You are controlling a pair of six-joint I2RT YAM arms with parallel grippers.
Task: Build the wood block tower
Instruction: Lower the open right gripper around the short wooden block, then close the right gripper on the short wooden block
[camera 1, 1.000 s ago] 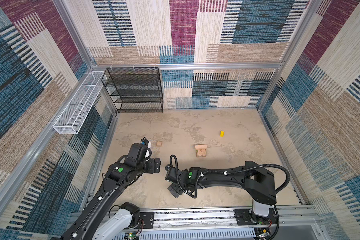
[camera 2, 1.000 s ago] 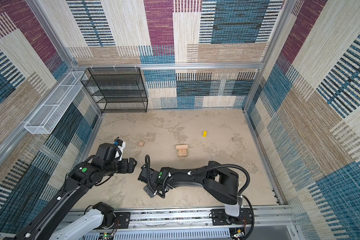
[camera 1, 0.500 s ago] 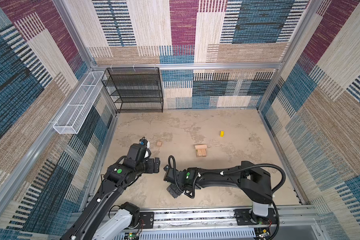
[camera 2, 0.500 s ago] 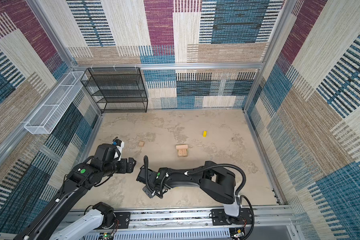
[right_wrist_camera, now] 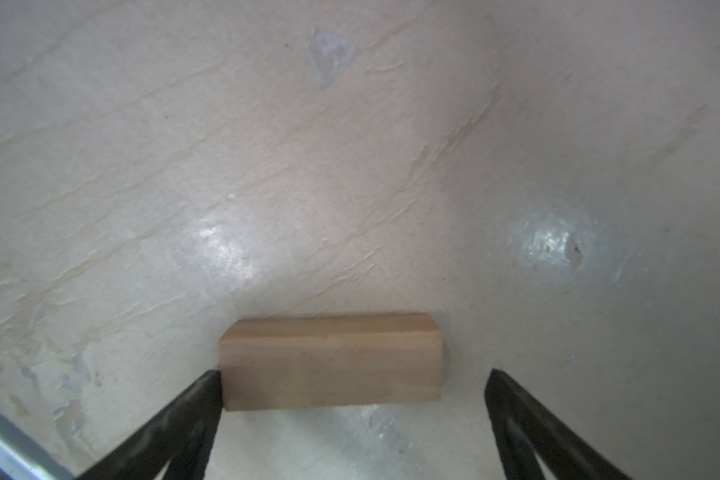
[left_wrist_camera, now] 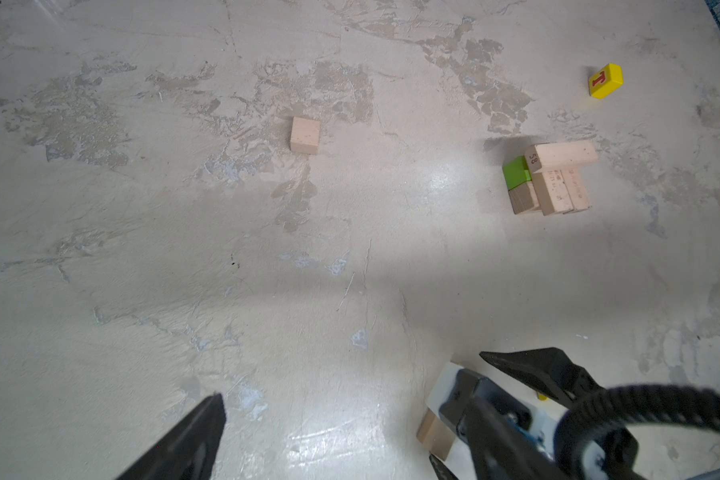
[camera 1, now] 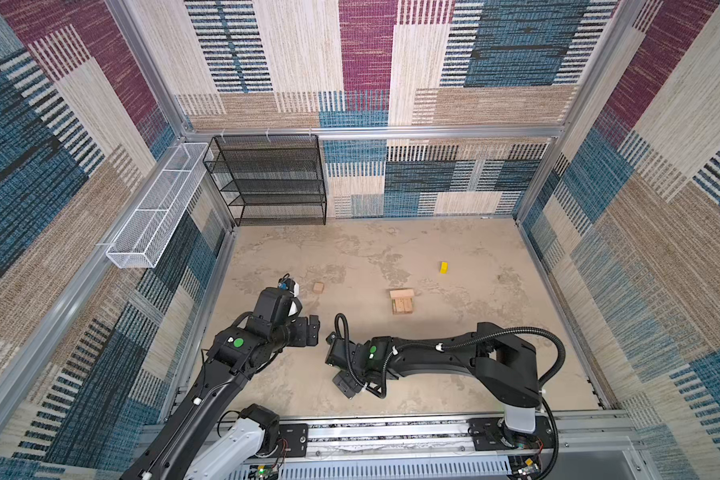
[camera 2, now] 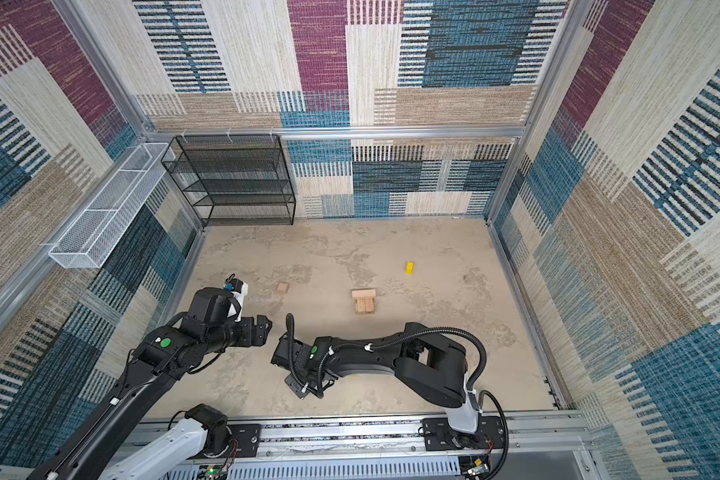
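Note:
The tower [camera 1: 402, 301] [camera 2: 364, 301] [left_wrist_camera: 553, 178] stands mid-floor: tan planks laid crosswise, with a green brick low on one side. A tan cube [camera 1: 318, 287] [camera 2: 282, 287] [left_wrist_camera: 305, 135] and a yellow block [camera 1: 443, 267] [camera 2: 409, 267] [left_wrist_camera: 605, 80] lie apart from it. My right gripper [camera 1: 330, 338] [camera 2: 281, 345] [right_wrist_camera: 354, 374] is open low over a tan plank [right_wrist_camera: 331, 361] [left_wrist_camera: 433, 432] on the floor. One finger is at the plank's end, the other stands clear. In both top views the plank is hidden. My left gripper [camera 1: 313, 328] [camera 2: 263, 326] [left_wrist_camera: 325, 428] hangs open and empty beside it.
A black wire shelf [camera 1: 267, 178] stands against the back wall at the left. A white wire basket [camera 1: 154, 208] hangs on the left wall. The metal rail [camera 1: 391, 432] carrying both arm bases runs along the front edge.
My right arm has shifted slightly to the left, bringing its gripper closer to the left gripper. The left arm has barely moved. Both grippers stay open.

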